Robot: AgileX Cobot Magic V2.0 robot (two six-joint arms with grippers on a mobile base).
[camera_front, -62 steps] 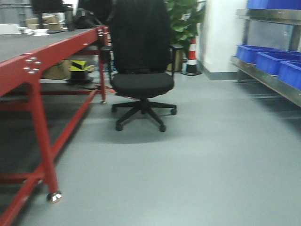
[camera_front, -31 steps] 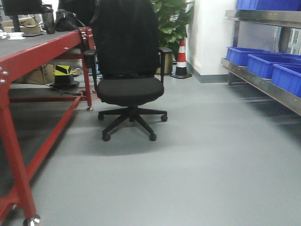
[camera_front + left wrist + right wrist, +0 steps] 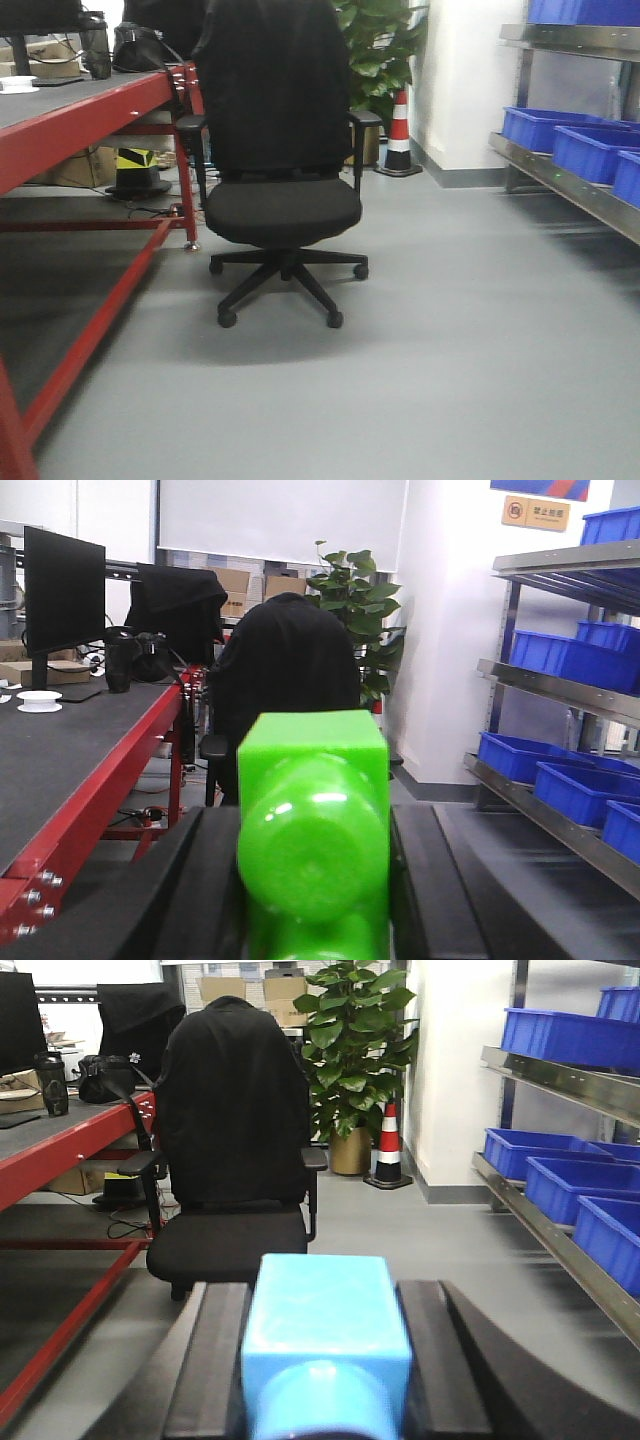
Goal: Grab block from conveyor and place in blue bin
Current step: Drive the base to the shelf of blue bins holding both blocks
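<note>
In the left wrist view, my left gripper (image 3: pixel 313 880) is shut on a bright green block (image 3: pixel 315 830) held between its black fingers (image 3: pixel 195 890). My right gripper (image 3: pixel 325 1360) is likewise shut on a light blue block (image 3: pixel 325 1330). The conveyor (image 3: pixel 60 100), dark grey with a red edge, runs along the left, and its belt also shows in the left wrist view (image 3: pixel 70 770). Several blue bins (image 3: pixel 580 150) sit on a metal shelf at the right, also seen as blue bins (image 3: pixel 565 1185) in the right wrist view. Neither gripper shows in the front view.
A black office chair (image 3: pixel 280 200) stands straight ahead on the grey floor. Behind it are a potted plant (image 3: pixel 375 50) and a red-and-white traffic cone (image 3: pixel 398 135). The conveyor's red frame legs (image 3: pixel 100 320) run along the left. A monitor (image 3: pixel 62 590) stands on the belt.
The front view has shifted: the chair now looks nearer and larger, the conveyor's front leg and caster have slid out at the left, and the bins sit further right.
</note>
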